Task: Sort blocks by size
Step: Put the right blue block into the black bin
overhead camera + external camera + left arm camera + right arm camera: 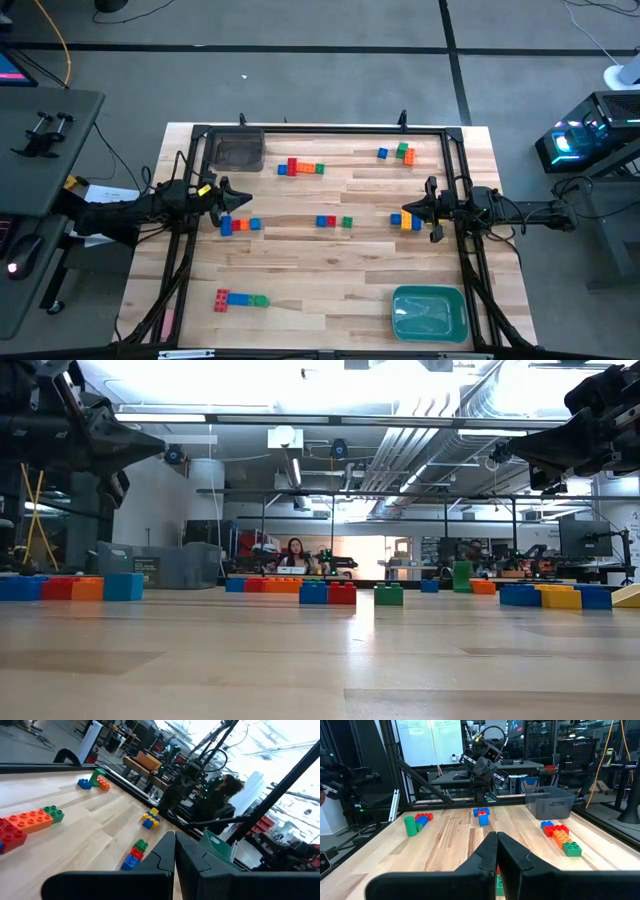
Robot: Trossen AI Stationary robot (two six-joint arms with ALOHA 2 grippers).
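A grey floor [330,70] crossed by dark lines is seen beyond the table [300,270] w/ light wood planks; a dark desk [50,150] lies outboard of the left arm, a lit computer case [585,135] outboard of the right. Ahead at table height, ceiling ducts [440,420] are lit by bright overhead light, and a seated person [296,554] is seen far back. Whiteboards [432,740] are seen in the right wrist view.

You've got two matte-black arms, each a slim tubular link into a chunkier wrist block. Left gripper [232,203] has a yellow tag just behind the jaws; right gripper [413,215] shows no such tag. Black cables trail off each arm's base end. In the wrist views, the fingers [165,855] are flat black plates with straight inner edges.
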